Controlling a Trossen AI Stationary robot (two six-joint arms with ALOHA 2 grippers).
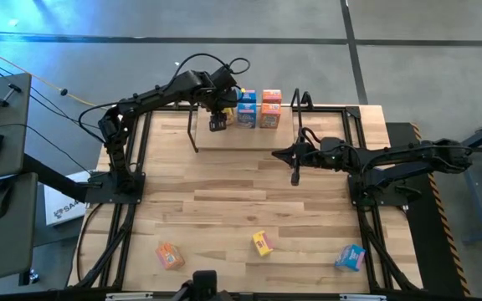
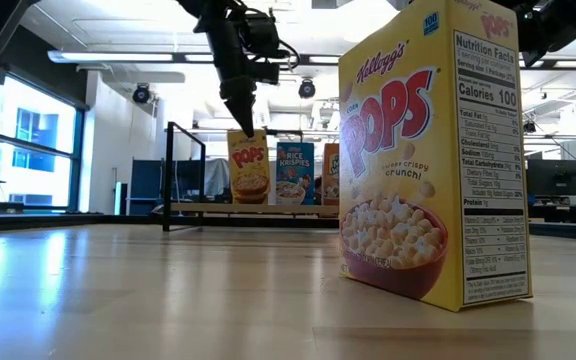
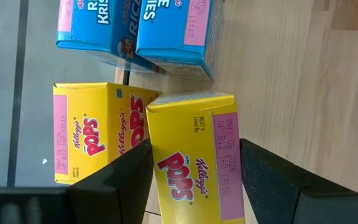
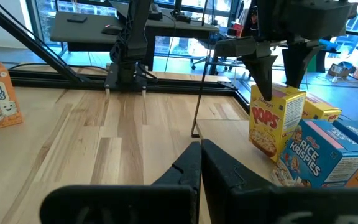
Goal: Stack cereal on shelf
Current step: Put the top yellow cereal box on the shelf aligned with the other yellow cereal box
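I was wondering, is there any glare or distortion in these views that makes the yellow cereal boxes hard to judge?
Low view: bright windows and ceiling lights backlight the scene, and the near yellow cardboard cereal box looms oversized. High view: light glares at the top left corner. Left wrist view: the yellow box between the left gripper fingers is evenly lit.

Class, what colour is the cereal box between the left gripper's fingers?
Yellow box, red "Pops" lettering; clearest in the left wrist view.

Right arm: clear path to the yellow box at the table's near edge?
Probably yes. The right pincer is shut and empty over bare table, and nothing lies between it and the yellow box.
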